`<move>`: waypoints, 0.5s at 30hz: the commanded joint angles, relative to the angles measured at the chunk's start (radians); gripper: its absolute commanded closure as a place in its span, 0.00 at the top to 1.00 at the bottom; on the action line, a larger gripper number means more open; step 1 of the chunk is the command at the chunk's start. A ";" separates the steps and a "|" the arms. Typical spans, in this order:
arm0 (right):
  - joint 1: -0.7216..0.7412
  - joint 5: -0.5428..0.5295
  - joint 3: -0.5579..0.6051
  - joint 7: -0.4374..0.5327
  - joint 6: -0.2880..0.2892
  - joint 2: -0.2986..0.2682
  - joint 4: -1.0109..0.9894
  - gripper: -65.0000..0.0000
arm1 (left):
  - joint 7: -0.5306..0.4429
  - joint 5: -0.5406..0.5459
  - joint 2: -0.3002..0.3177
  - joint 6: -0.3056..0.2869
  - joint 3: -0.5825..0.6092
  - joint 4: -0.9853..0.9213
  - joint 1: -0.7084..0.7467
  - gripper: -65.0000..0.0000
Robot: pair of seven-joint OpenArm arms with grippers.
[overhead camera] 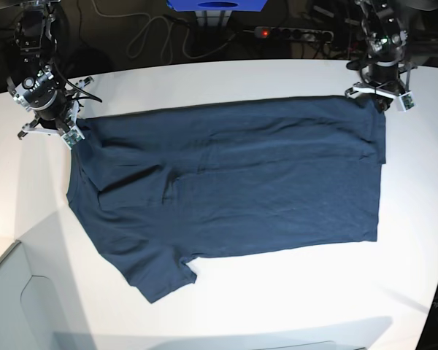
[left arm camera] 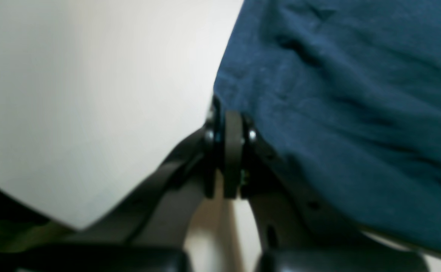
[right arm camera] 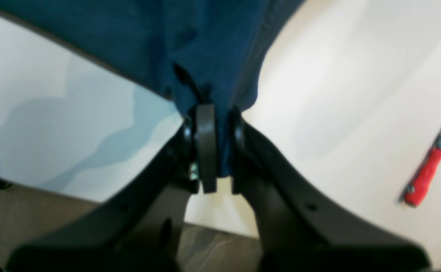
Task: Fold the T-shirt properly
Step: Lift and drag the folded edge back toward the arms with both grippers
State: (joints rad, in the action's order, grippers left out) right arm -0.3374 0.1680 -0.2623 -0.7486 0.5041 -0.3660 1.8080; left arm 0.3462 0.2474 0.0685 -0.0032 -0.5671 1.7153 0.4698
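The dark navy T-shirt (overhead camera: 233, 182) lies spread across the white table (overhead camera: 277, 292), one short sleeve pointing toward the front left. At the far right corner of the cloth, my left gripper (overhead camera: 377, 106) is shut on the T-shirt's edge; the left wrist view shows its jaws (left arm camera: 228, 124) closed with blue fabric (left arm camera: 337, 113) pinched between them. My right gripper (overhead camera: 74, 135) stands at the far left corner, and in the right wrist view (right arm camera: 214, 121) it is shut on a bunched fold of the T-shirt (right arm camera: 212, 45), which hangs slightly lifted off the table.
A red-handled screwdriver (right arm camera: 426, 177) lies on the table near my right gripper. Behind the table run cables and a power strip (overhead camera: 292, 33). A grey panel (overhead camera: 14, 292) sits at the front left corner.
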 commanded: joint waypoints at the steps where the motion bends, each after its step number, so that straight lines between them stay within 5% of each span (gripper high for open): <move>1: 0.005 0.005 -0.025 0.011 0.006 -0.017 0.022 0.00 | -0.019 0.000 0.009 0.002 -0.006 0.032 0.017 0.00; 15: -0.116 0.003 -0.113 0.014 0.006 -0.015 0.029 0.00 | -0.020 0.000 0.000 0.002 -0.003 0.079 0.149 0.00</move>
State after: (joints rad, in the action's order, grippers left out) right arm -0.4530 0.1646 -0.3645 -0.7391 0.5041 -0.3676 1.8175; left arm 0.3481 0.2493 0.0628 -0.0048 -0.5659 1.7748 0.6094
